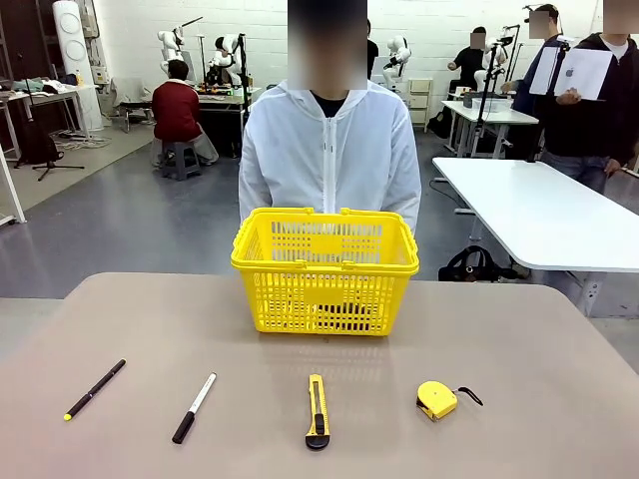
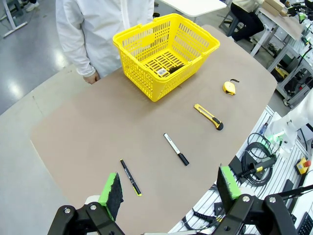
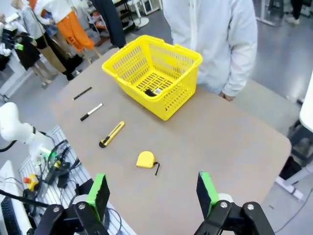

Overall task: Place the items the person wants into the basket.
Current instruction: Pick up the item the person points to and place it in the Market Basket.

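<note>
Both grippers released – left gripper (image 2: 169,188), right gripper (image 3: 154,193) above table. Utility knife (image 1: 317,410) and tape measure (image 1: 437,399) on table (image 1: 519,339) near edge, well apart from basket (image 1: 325,269) by person (image 1: 329,150).

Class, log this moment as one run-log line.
left gripper open | right gripper open | knife, tape measure on table | basket by person

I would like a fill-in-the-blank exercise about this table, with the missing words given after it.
The basket is coloured ____. In the front view, the tape measure lies to the ____ of the knife. The left pincer and the right pincer are both ____. In the front view, the pen is the tool farthest to the ____.
Missing words: yellow; right; open; left.
</note>
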